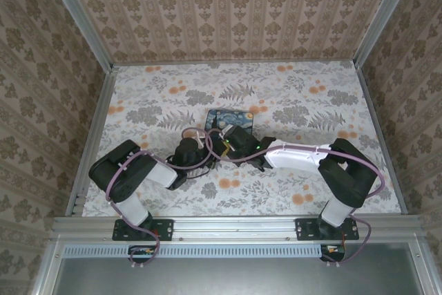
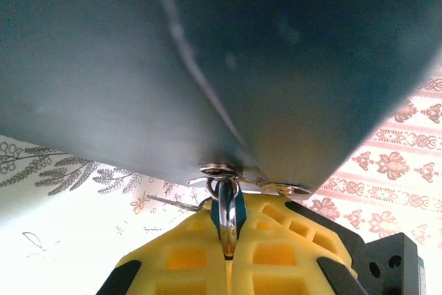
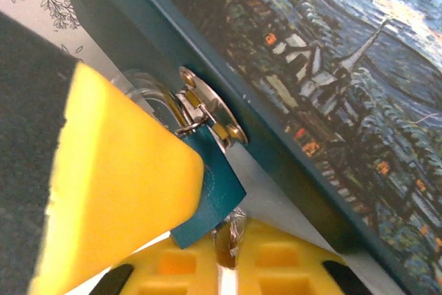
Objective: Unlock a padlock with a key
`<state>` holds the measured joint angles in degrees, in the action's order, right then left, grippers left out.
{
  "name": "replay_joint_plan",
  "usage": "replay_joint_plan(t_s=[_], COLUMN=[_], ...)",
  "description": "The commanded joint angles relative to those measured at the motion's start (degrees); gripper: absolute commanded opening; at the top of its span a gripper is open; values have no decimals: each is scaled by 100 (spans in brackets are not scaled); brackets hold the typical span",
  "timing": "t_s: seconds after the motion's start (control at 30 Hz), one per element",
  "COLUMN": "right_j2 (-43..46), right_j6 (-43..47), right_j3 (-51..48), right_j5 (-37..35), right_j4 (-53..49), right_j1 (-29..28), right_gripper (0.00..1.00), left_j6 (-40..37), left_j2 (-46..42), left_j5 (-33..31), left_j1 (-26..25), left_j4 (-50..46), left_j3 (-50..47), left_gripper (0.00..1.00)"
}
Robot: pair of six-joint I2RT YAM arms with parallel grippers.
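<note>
The tiny teal padlock hangs from the metal hasp on the side of the dark blue starry-night box. My left gripper is shut on the padlock, whose silver shackle runs through the hasp. One yellow left finger covers half the lock body. My right gripper is shut on a shiny key, and the key's tip touches the padlock's lower end. From above, the left gripper and right gripper meet at the box's near edge.
The box's blue side looms close over the left fingers. A thin loose metal piece sticks out beside the hasp. Floral tabletop spreads around the box, enclosed by wallpapered walls and aluminium rails.
</note>
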<state>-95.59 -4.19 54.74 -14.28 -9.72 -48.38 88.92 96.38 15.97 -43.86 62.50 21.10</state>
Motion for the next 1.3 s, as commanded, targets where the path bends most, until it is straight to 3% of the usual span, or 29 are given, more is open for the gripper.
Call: replay_joint_plan(t_s=[0.0,0.2,0.27,0.33,0.47,0.67,0.9,1.07,1.27], right_j2=[97,429,582,775,1225,1529,1371,1089,914], right_j6=[-429,-918,-1047,-1204,-1780,-2687,-3498,-3884,-4064], right_j3=[295,-47,-179,-389,-961,-1568,-2064,-2247,-2202], right_j5=[594,2215,2396,2544,2717,2912,2946,3170,3263], right_j4=[512,809,810,851,1130,1654,2487,3168,3584], right_j1=[234,678,737,814,994,1050,1102,1305,1538], right_gripper=[0,0,23,39,54,59,62,62,62], left_j6=[12,-10,-31,-50,-168,-489,-1181,-1519,-2126], left_j2=[96,120,131,122,122,35,-458,-978,-2136], left_j5=[427,336,312,297,274,267,198,87,-297], left_j1=[-249,-247,-224,-201,-187,-187,-271,-290,-286], left_j4=[199,289,302,324,271,-133,-1430,-2212,-3829], left_j3=[63,-10,-27,-54,-85,-89,98,183,326], left_gripper=[0,0,0,0,0,0,15,29,59])
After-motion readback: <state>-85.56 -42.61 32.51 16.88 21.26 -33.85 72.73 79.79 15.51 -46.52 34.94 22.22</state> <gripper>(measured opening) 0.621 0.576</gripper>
